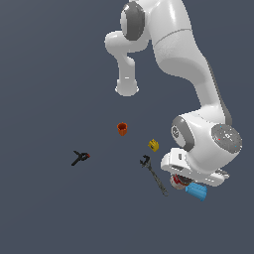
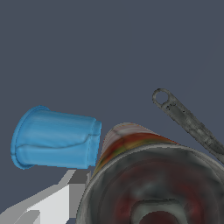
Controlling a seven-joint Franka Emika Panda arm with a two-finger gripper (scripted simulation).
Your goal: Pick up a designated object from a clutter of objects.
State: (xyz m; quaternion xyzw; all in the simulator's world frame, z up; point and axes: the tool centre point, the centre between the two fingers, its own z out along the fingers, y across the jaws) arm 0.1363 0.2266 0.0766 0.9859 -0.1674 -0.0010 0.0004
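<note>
Fingers [image 2: 48, 205] close beside tin can [image 2: 153, 175], light-blue cup [image 2: 54, 138] adjacent

Arm [image 1: 198, 69]: glossy white rounded link shells, fat tubular segments, dark grey bands at the joints. Grey domed cap on the upper joint [image 1: 133, 20]; wrist joint cap [image 1: 226, 138] is grey and speckled with a small light mark near its centre. Flared white base foot [image 1: 127, 88]. Hand block [image 1: 193, 166] is white, boxy and flat-edged. Wrist view shows only a pale grey-white angular finger [image 2: 48, 205].
</note>
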